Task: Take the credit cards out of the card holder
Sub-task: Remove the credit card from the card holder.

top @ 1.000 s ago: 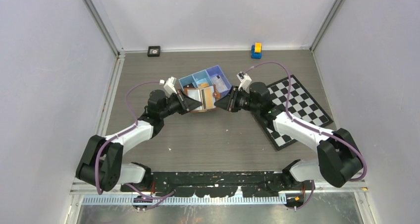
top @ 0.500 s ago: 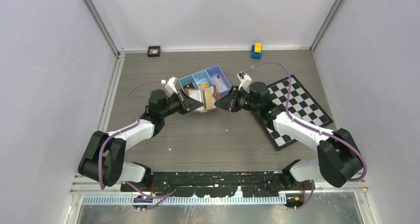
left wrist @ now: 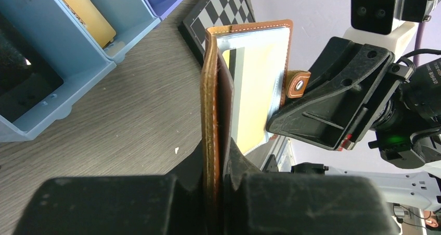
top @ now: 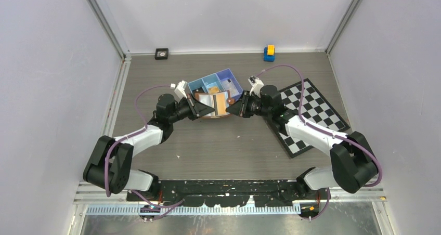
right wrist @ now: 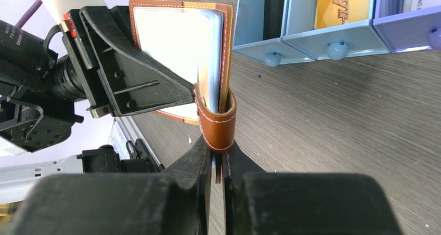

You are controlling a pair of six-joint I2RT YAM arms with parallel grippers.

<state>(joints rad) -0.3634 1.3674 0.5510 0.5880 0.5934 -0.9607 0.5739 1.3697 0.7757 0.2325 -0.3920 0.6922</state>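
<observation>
Lettering "VIP" shows on orange card [right wrist: 343,6] in blue tray [right wrist: 249,22].

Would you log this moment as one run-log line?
left gripper, right gripper: shut on card holder | holder: open, upright | orange card: in blue tray

Card holder [top: 216,103] shifted slightly to the right. Left hand [top: 209,109] and right hand [top: 229,111] went with it; right forearm swung left.
</observation>
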